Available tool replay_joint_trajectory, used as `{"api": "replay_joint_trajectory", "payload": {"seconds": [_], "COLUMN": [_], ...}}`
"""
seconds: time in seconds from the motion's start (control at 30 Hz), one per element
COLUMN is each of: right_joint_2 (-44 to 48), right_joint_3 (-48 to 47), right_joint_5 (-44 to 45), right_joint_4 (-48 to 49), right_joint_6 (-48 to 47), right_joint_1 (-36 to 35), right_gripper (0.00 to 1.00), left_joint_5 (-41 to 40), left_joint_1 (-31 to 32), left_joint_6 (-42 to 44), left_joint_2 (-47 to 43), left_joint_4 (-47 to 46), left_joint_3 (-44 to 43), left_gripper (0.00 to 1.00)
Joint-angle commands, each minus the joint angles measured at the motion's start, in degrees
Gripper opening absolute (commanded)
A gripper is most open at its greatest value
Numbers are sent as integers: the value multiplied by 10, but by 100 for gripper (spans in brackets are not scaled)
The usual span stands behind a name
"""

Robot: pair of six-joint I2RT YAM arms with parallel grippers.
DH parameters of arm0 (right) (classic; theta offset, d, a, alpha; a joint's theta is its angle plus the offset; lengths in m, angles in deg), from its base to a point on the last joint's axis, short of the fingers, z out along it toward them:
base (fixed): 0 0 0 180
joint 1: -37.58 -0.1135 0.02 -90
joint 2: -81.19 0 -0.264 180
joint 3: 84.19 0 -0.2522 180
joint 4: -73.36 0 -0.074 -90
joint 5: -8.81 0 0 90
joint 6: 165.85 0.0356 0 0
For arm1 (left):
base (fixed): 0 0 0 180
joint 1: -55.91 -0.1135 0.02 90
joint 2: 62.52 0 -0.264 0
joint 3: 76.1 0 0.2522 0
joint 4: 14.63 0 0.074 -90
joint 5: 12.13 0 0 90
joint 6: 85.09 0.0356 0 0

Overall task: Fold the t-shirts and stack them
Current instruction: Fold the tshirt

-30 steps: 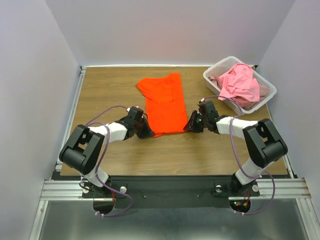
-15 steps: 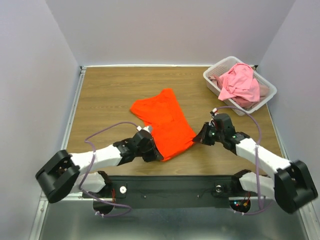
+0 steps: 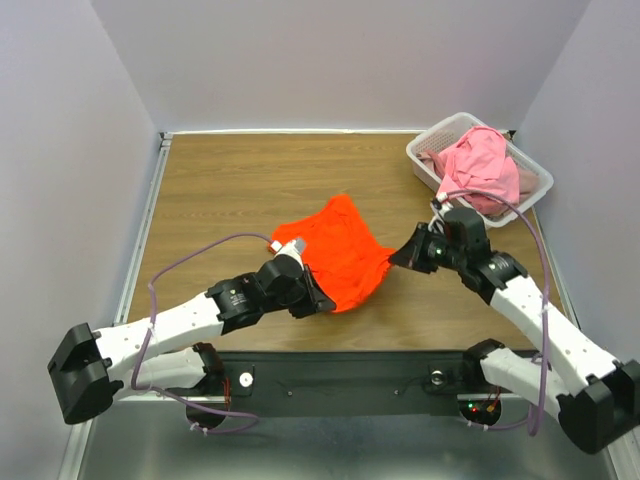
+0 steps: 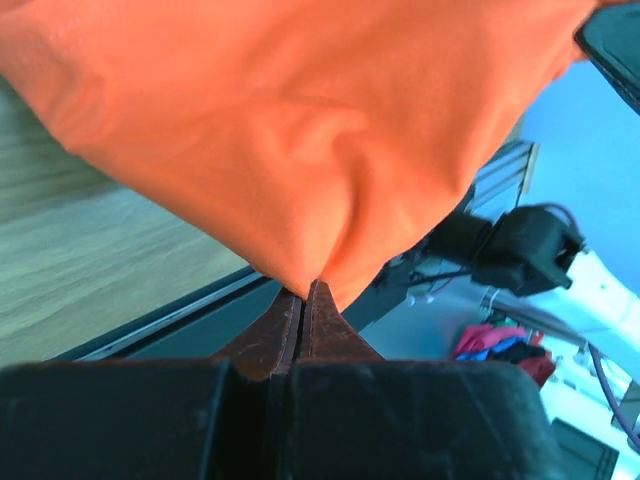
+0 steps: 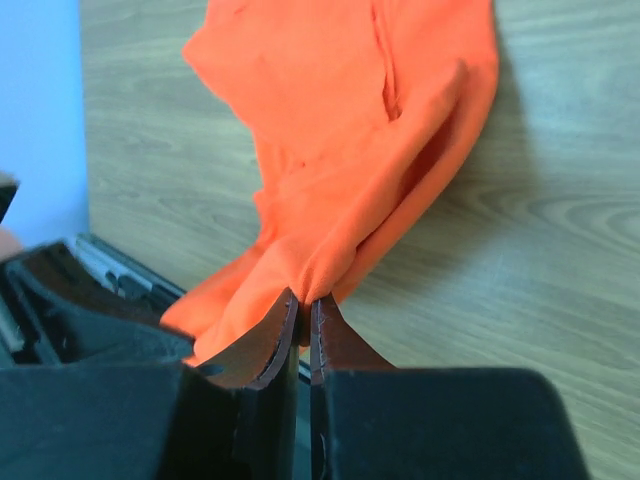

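The bright orange t-shirt (image 3: 343, 250) hangs lifted above the wooden table, its near hem pulled up and its far end trailing toward the table. My left gripper (image 3: 322, 303) is shut on the shirt's near left corner (image 4: 300, 200). My right gripper (image 3: 397, 258) is shut on the near right corner (image 5: 350, 170). The light pink t-shirt (image 3: 482, 168) lies crumpled in the white basket (image 3: 430, 150) at the back right.
The white lattice basket stands at the table's back right corner, close behind my right arm. Grey walls enclose the table on three sides. The black rail (image 3: 340, 365) runs along the near edge.
Both grippers have lifted and drawn the orange shirt's near hem toward the front edge. The shirt has left its flat spread and bunched up; both arms have risen.
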State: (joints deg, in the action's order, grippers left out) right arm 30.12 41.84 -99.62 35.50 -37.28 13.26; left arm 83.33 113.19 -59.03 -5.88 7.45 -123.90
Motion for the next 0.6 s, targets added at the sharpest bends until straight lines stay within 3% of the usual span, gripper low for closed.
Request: {"api": "replay_joint_trajectory", "payload": {"seconds": [0.0, 0.2, 0.57], "right_joint_2": [-74, -211, -373], "right_joint_3": [-94, -216, -374], "right_joint_5": [42, 47, 39], "right_joint_4": [6, 12, 24], "right_joint_6": [-24, -42, -61], "right_joint_1": [2, 2, 2], "right_gripper": [6, 5, 4], "left_joint_5": [-68, -23, 40], "left_joint_1": [-15, -116, -265], "left_joint_6": [7, 50, 137], "left_joint_2": [-6, 5, 84], "left_joint_4": [51, 50, 30], "left_joint_3": [-50, -60, -110], "left_gripper": [0, 0, 0]}}
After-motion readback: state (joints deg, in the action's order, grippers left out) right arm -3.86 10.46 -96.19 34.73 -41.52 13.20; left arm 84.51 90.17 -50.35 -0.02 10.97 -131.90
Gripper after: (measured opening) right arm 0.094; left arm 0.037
